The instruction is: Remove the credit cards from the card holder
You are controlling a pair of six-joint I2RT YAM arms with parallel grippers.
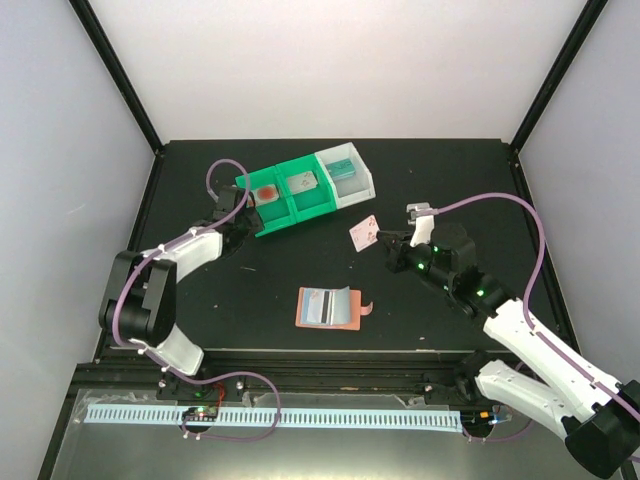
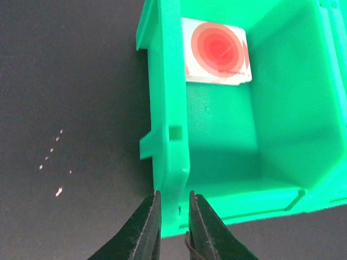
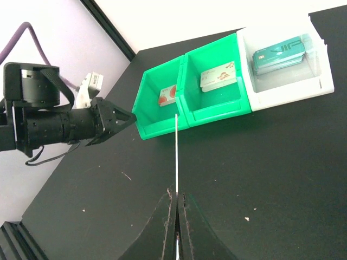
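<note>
The card holder (image 1: 325, 307) lies open on the black table, salmon outside, with pale blue pockets facing up. My right gripper (image 1: 388, 240) is shut on a white credit card with red marks (image 1: 365, 232) and holds it above the table. In the right wrist view this card (image 3: 177, 151) shows edge-on, sticking out of the right gripper (image 3: 176, 192). My left gripper (image 1: 243, 205) is at the left end of the green tray (image 1: 290, 212). In the left wrist view the left gripper (image 2: 173, 195) has its jaws closed on either side of the tray's wall (image 2: 171, 162).
The left green compartment holds a white card with a red circle (image 2: 217, 51). Another card (image 3: 218, 77) lies in the middle green compartment. Teal cards (image 3: 279, 54) lie in the white tray (image 1: 362, 185) at the right end. Black frame posts stand at the table's back corners.
</note>
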